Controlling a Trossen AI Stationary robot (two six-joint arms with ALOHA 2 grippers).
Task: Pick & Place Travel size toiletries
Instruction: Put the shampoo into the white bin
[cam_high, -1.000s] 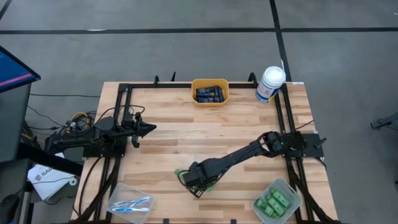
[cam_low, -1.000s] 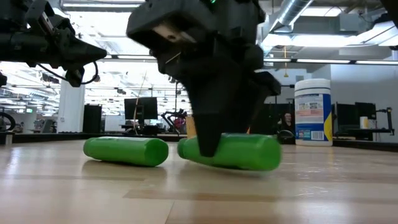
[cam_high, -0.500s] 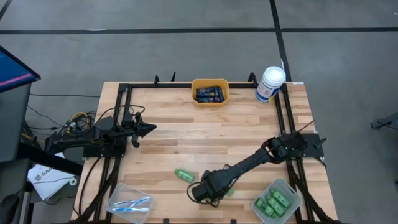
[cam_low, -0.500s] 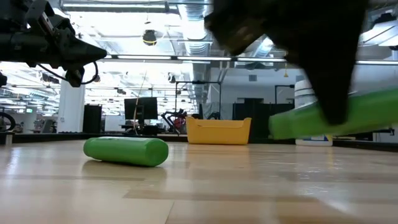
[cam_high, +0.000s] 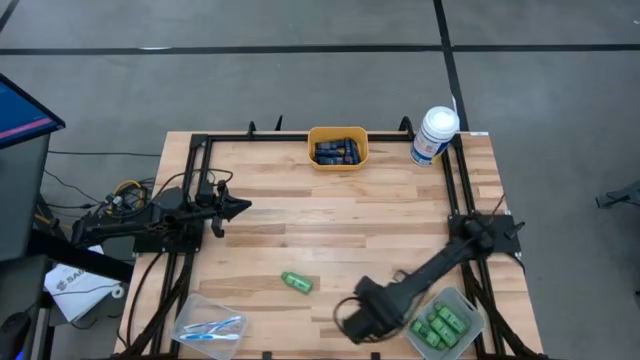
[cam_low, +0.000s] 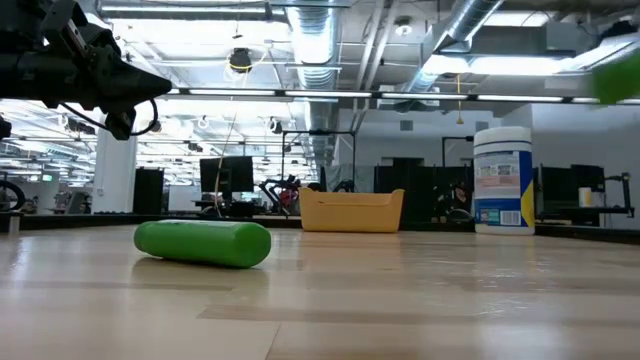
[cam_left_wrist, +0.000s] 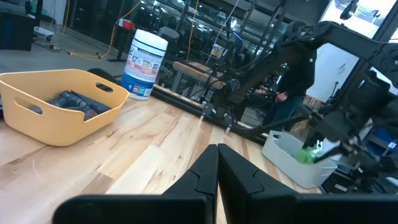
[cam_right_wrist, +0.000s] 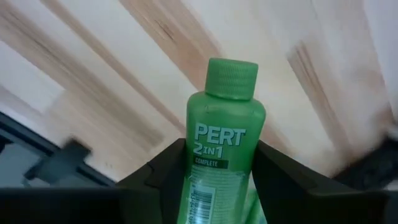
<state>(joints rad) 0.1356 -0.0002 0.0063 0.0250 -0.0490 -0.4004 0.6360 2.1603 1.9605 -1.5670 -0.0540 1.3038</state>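
Note:
My right gripper (cam_high: 362, 320) hangs above the table's near right part, just left of a clear bin (cam_high: 462, 300) of green bottles. It is shut on a small green bottle (cam_right_wrist: 222, 134) labelled PERT. That bottle shows as a green blur (cam_low: 618, 78) in the low view. A second green bottle (cam_high: 295, 282) lies on its side on the wood (cam_low: 203, 243), apart from both grippers. My left gripper (cam_high: 240, 207) waits shut at the table's left side (cam_left_wrist: 217, 163). My right gripper pinches the bottle's body at the label (cam_right_wrist: 211, 186) between its two fingers (cam_right_wrist: 166, 171), one on each side. The capped end (cam_right_wrist: 231, 78) sticks out past the fingertips. The fingers point steeply down, and the bottle is lifted clear of the table.
A yellow bin (cam_high: 337, 160) of dark navy tubes stands at the far edge, with a white canister (cam_high: 433, 135) at the far right corner. A clear container (cam_high: 208, 325) with toothbrushes sits at the near left. Black frame rails (cam_high: 462, 190) run along both sides.
My right gripper has lifted one green bottle off the table and carried it up and toward the near right, toward the clear bin of green bottles, tipping to point more steeply down. The other green bottle has stayed where it lay.

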